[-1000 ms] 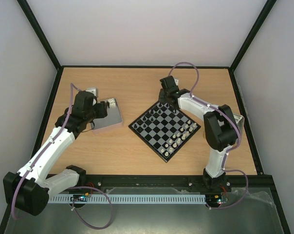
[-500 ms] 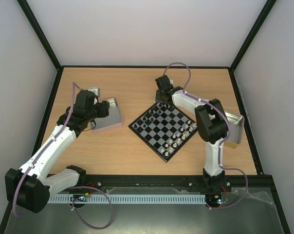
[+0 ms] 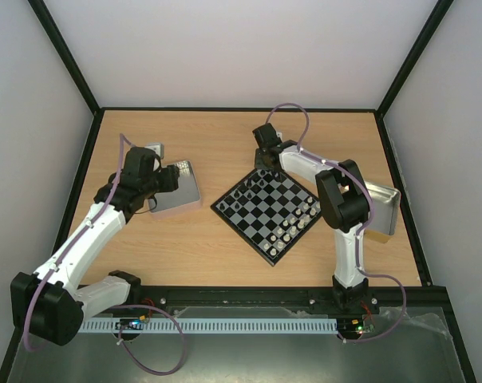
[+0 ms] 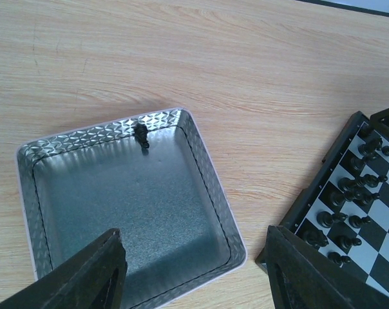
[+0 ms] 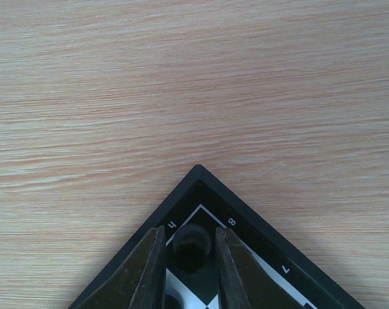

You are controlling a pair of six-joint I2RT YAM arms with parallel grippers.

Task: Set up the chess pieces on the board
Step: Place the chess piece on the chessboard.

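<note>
Your right gripper (image 5: pixel 189 233) has swung in over the board's (image 3: pixel 262 211) far corner and now straddles a black piece (image 5: pixel 193 248) standing on the corner square. You cannot tell whether it is gripped or freed. Your left gripper (image 4: pixel 193 237) hangs agape over the tray (image 4: pixel 98 132), where a stray piece (image 4: pixel 141 134) waits.

Light wooden table (image 3: pixel 217 144) with a black frame around its edge. Toward the middle-right of it, the board (image 3: pixel 266 209), lying flat and turned corner-on like a diamond. Left of that and close by, a shiny metal tray (image 3: pixel 185 195) on the wood; at the right edge, a second metal tray (image 3: pixel 385 209), partly hidden.
</note>
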